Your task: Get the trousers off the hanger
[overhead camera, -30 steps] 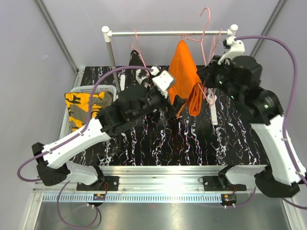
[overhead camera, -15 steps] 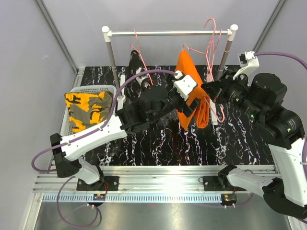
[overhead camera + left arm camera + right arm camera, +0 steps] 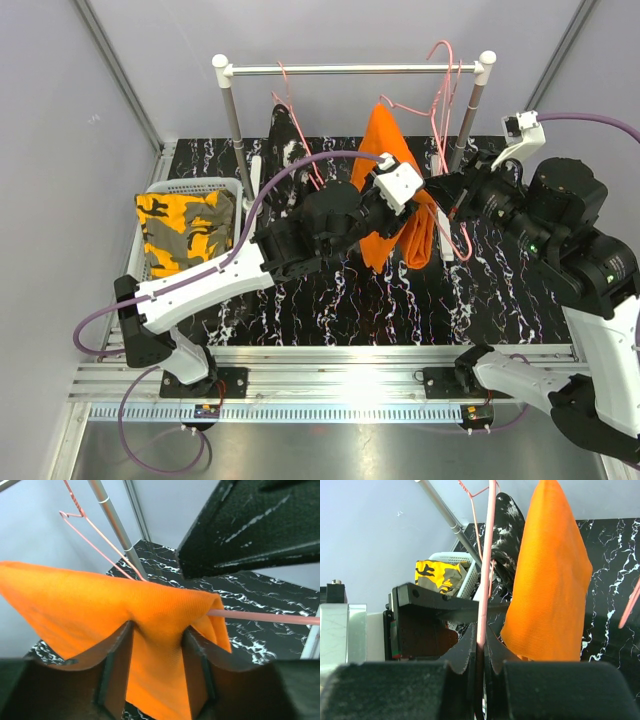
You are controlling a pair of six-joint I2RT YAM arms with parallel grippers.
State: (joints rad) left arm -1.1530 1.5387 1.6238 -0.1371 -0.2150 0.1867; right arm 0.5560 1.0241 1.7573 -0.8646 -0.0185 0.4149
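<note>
Closing on a fold of the orange trousers, left gripper still partly open, right gripper clamped on the pink wire hanger, camouflage trousers in the basket.

A clothes rail of bare metal stood across the far side of the table, its horizontal bar capped by white corner fittings and carried on two grey uprights; a white slatted basket sat at the left edge, just left of the left upright; the tabletop was black with white marble veining; plain grey walls enclosed the space; a ribbed aluminium rail ran along the near edge.
</note>
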